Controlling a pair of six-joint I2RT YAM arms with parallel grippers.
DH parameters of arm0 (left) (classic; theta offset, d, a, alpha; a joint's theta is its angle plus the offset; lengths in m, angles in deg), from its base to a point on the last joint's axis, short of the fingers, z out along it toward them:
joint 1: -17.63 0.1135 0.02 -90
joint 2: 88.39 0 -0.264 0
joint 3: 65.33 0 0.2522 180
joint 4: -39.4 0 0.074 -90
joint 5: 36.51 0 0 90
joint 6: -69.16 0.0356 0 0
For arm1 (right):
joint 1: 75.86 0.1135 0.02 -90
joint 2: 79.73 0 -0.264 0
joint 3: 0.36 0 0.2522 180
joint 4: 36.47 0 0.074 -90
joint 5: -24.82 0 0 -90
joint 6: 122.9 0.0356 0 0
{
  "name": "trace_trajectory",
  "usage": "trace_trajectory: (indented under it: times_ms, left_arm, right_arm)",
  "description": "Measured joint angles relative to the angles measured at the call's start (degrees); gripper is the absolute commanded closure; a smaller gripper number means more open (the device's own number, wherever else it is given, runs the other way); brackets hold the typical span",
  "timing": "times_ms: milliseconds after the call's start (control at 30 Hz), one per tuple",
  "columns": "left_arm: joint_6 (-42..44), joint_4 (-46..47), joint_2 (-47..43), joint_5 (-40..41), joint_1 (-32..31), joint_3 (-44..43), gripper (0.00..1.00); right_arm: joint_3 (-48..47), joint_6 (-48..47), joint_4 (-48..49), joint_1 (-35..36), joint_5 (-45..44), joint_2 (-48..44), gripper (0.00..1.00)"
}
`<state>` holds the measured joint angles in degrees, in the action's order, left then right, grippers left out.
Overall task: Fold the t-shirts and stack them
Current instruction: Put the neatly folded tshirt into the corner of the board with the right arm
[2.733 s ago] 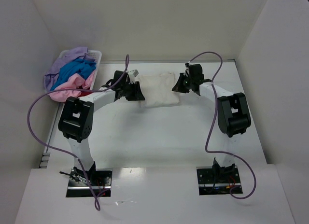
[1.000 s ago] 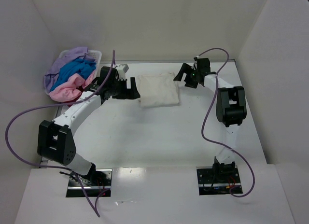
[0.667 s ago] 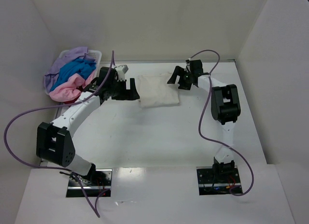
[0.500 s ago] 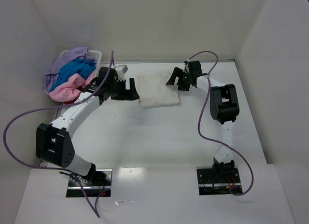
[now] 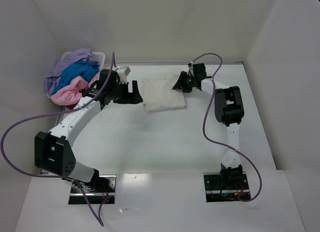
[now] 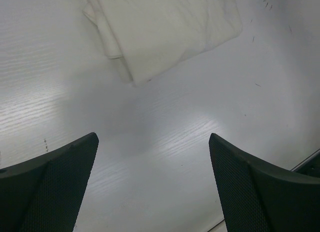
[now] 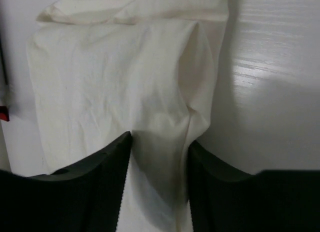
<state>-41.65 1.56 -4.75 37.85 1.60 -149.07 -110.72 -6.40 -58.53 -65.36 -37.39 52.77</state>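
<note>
A folded cream-white t-shirt (image 5: 162, 93) (image 6: 165, 27) (image 7: 115, 77) lies flat at the back middle of the table. My right gripper (image 5: 179, 84) (image 7: 157, 139) is at its right edge, jaws closed in on a raised fold of the cloth that fills the gap between them. Just left of the shirt, my left gripper (image 5: 131, 93) (image 6: 152, 137) hangs wide open over bare table, holding nothing. A lilac t-shirt (image 5: 70, 62), a bright blue one (image 5: 77, 73) and a pale pink one (image 5: 70, 93) are heaped in the basket.
The white plastic basket (image 5: 98, 55) stands at the back left corner against the wall. White walls close the table at the left, back and right. Purple cables (image 5: 20, 127) (image 5: 207, 124) loop beside both arms.
My right gripper came down onto the cream shirt's right edge and its jaws opened, then began to close on the cloth. The left gripper drew slightly left, rising and opening wide.
</note>
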Motion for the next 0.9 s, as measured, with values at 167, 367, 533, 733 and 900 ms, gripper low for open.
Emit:
trace_trajectory:
  times_ms: [167, 367, 533, 733, 900]
  left_arm:
    - [0.2, -0.1, -0.9, -0.1, 0.8, 0.0, 0.01]
    - [1.2, -0.2, -1.2, -0.2, 1.4, 0.2, 0.01]
    - [1.4, -0.3, -1.3, -0.9, 1.5, 0.3, 0.01]
    - [2.4, -0.4, -1.7, -1.2, 1.5, 0.4, 0.01]
    - [2.9, -0.5, -1.7, -1.8, 1.5, 0.4, 0.01]
  right_arm:
    - [-1.2, -0.6, -1.4, 1.3, -2.0, 1.1, 0.95]
    - [-5.7, -1.3, -7.7, 2.0, -7.4, 1.9, 0.99]
    - [-9.4, -4.1, -13.1, 2.3, -12.9, 2.1, 0.99]
    - [-12.4, -8.1, -18.6, -2.1, -18.8, 2.1, 0.99]
    - [-12.6, -10.8, -20.5, -10.2, -22.8, 1.8, 0.99]
